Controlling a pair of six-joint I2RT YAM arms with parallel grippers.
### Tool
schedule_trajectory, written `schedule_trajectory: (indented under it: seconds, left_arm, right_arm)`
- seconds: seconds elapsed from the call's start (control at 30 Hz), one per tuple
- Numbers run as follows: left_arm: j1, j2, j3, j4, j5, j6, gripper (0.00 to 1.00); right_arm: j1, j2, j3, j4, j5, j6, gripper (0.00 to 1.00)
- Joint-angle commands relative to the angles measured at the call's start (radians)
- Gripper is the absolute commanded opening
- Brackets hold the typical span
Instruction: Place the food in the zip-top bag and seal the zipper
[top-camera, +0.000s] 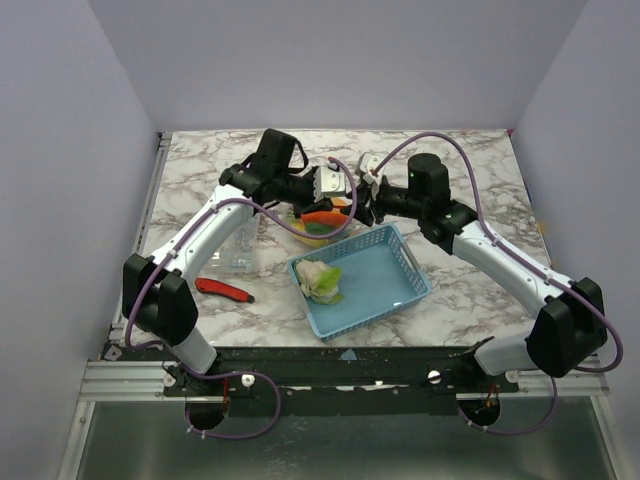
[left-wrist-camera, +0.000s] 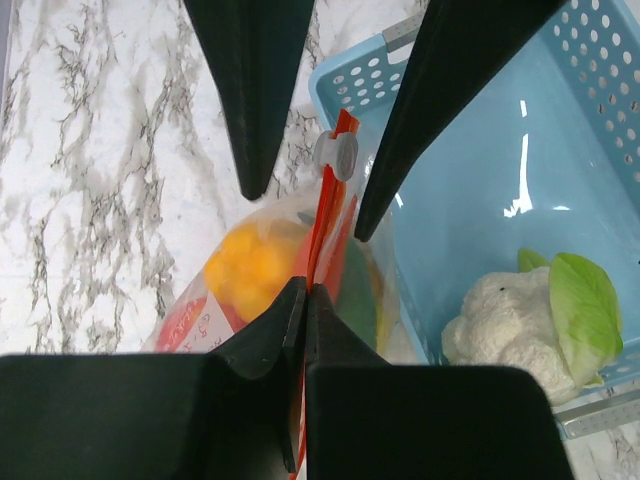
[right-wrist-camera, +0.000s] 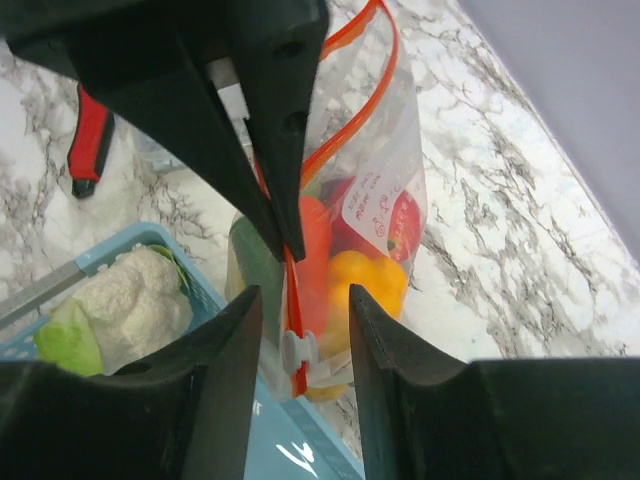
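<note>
- Top view: the zip-top bag stands on the worktop just behind the blue basket. The left pincer and right pincer meet over its top edge. One cauliflower lies in the basket, not bagged.
- Left wrist: the left pincer is pressed together on the zipper. Farther along the strip, the right pincer's fingers stand spread on either side of the white slider, not touching it. Yellow food shows through the film.
- Right wrist: the right pincer gapes around the slider. Past the left pincer's pinch the zipper bows open in a loop. To seal well, I judge the right should squeeze squarely on the slider while the left keeps the strip taut. The left's pinch seems to sit in the slider's path, so it would need shifting.
</note>
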Motion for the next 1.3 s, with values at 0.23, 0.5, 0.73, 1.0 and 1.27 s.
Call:
schedule_trajectory:
  seconds: [0.23,0.5,0.73,1.0,1.27]
  left_arm:
    - [-0.007,-0.124,-0.142,0.158,-0.036,-0.083,0.0]
    - [-0.023,-0.117,-0.139,0.158,-0.053,-0.081,0.0]
    - [-0.025,-0.11,-0.134,0.148,-0.065,-0.068,0.0]
    - [-0.026,-0.107,-0.13,0.136,-0.059,-0.06,0.0]
    - [-0.027,-0.096,-0.123,0.123,-0.056,-0.054,0.0]
  right_arm:
    - [0.004,-0.136,-0.061,-0.029,0.113,0.047,0.43]
    - [0.004,-0.123,-0.02,-0.126,0.017,0.006,0.41]
    - [0.003,-0.083,-0.001,-0.132,0.002,0.004,0.25]
    - [0.005,-0.05,0.008,-0.099,-0.044,0.029,0.19]
    - [0.004,-0.048,0.009,-0.087,-0.052,0.048,0.23]
